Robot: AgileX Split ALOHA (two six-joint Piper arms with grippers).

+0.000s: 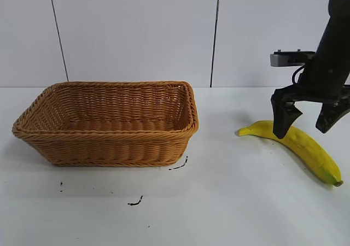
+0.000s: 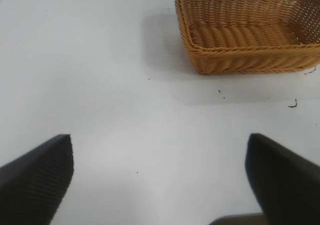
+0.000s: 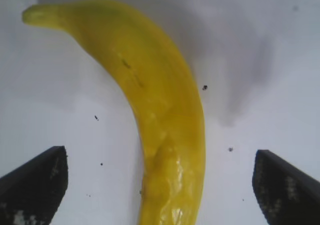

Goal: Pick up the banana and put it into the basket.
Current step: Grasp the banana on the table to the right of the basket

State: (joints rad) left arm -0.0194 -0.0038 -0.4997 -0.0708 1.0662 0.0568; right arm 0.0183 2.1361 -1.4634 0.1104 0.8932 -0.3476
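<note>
Woven tan wicker forms the basket (image 1: 106, 123), which stands on the white table (image 1: 219, 202) well to the left of the working pincer, nothing visible inside it. The left gripper (image 2: 160, 177) does not appear in the exterior view; its own wrist camera shows its fingers spread wide over bare table, the basket some way ahead of it. Moving right, the banana (image 1: 303, 147) lies flat on the table, directly beneath the right gripper (image 1: 310, 120). That gripper is spread open and holds nothing; in the exterior view one finger crosses in front of the fruit's stem half, and the wrist view shows the banana running between the two fingers, apart from both. Whether the fingertips have reached table level cannot be told. Risks, as judged: the skin is smooth and the body curved, so closing off-centre may roll or squirt it sideways; a grip near one end may let it swing or slip during the carry; descending too far would drive the fingertips into the table.
</note>
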